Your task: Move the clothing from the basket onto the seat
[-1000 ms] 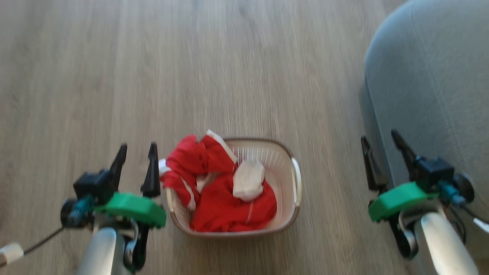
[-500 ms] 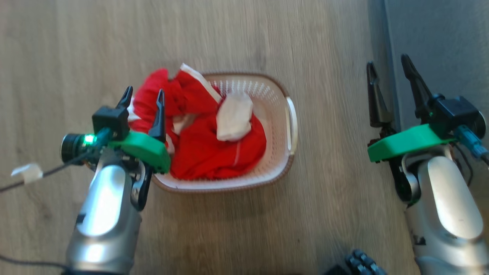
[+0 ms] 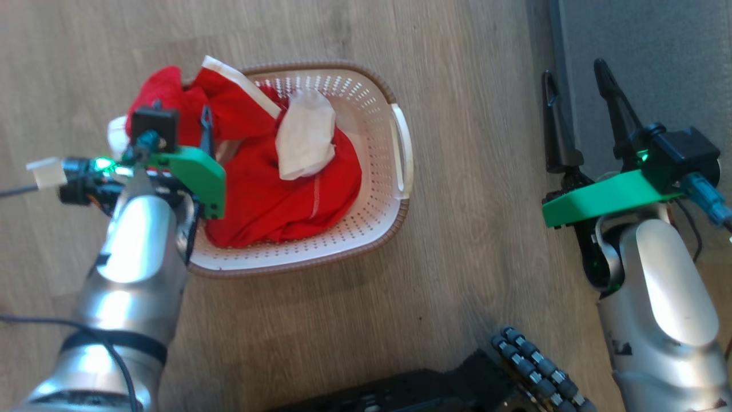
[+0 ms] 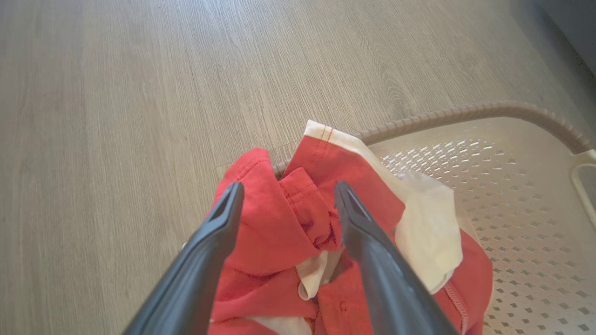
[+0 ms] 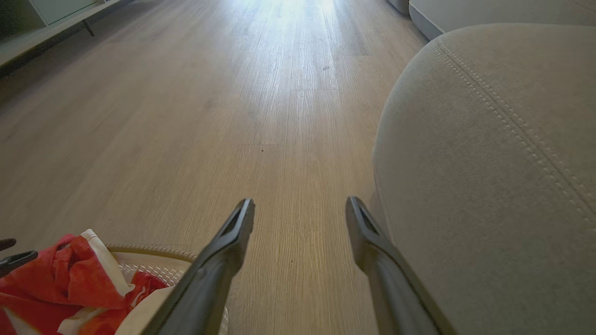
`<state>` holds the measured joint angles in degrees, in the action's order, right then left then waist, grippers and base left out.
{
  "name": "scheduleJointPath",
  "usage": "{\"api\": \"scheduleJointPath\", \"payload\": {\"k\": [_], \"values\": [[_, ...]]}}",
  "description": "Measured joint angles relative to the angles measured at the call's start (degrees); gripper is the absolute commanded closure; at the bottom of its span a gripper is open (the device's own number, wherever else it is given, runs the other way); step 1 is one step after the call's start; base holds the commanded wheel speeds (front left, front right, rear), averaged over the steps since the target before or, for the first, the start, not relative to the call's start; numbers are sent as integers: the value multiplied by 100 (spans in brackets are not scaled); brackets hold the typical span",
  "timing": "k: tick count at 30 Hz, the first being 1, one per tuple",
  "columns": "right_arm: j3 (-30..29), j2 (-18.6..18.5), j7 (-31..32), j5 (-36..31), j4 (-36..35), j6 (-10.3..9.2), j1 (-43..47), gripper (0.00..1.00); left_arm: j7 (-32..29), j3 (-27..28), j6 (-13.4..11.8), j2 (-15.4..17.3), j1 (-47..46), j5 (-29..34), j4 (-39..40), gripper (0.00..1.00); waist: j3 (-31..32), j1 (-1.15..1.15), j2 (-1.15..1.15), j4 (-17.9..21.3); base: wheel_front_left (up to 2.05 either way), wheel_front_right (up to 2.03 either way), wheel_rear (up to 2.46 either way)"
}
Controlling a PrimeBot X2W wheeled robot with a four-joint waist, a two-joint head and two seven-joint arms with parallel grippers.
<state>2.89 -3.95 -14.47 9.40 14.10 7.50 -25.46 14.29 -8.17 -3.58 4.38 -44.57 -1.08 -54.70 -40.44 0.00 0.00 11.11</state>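
Note:
The cream perforated basket (image 3: 372,109) stands on the wooden floor, holding red clothing (image 3: 269,194) with a small white cloth (image 3: 306,134) on top. Some red fabric spills over the basket's left rim. My left gripper (image 3: 180,111) hangs open just above that bunched red fabric. In the left wrist view its fingers straddle a red fold (image 4: 265,232) without gripping it, beside the basket wall (image 4: 512,186). My right gripper (image 3: 573,68) stands open and empty at the edge of the grey seat (image 3: 657,57). The right wrist view has that gripper (image 5: 300,201) left of the seat's rounded, stitched corner (image 5: 489,163).
Wooden floor (image 3: 469,240) lies between basket and seat. My dark base with a ribbed wheel (image 3: 532,366) sits at the bottom. A low shelf unit (image 5: 46,23) stands far off to the left, and another grey cushion (image 5: 465,11) lies beyond the seat.
The head camera has tilted down, shifting the whole picture. My left gripper has reached forward from beside the basket to over the red fabric at its left end. Both grippers stay open.

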Motion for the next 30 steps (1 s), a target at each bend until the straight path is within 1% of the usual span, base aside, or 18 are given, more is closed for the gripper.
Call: {"api": "scheduleJointPath", "payload": {"k": [5, 8, 10, 11, 30], "values": [[49, 12, 0, 71, -19, 0, -123, 0, 0, -73, -127, 136, -366, 85, -371, 0, -214, 0, 0, 133, 0, 0, 0], [80, 27, 0, 77, -23, 0, -125, 0, 0, -82, -224, 182, -455, 92, -543, 0, -290, 0, 0, 195, 0, 0, 0], [91, 32, 0, 111, -23, 0, -124, 0, 0, -89, -227, 202, -473, 92, -584, 0, -323, 0, 0, 219, 0, 0, 0], [93, 34, 0, 127, -23, 0, -125, 0, 0, -101, -268, 224, -473, 92, -608, 0, -349, 0, 0, 226, 0, 0, 0], [190, 45, 0, 229, -69, 0, -221, 0, 0, -252, -375, 387, -683, 89, -683, 0, -553, 0, 0, 211, 0, 0, 0]]}}
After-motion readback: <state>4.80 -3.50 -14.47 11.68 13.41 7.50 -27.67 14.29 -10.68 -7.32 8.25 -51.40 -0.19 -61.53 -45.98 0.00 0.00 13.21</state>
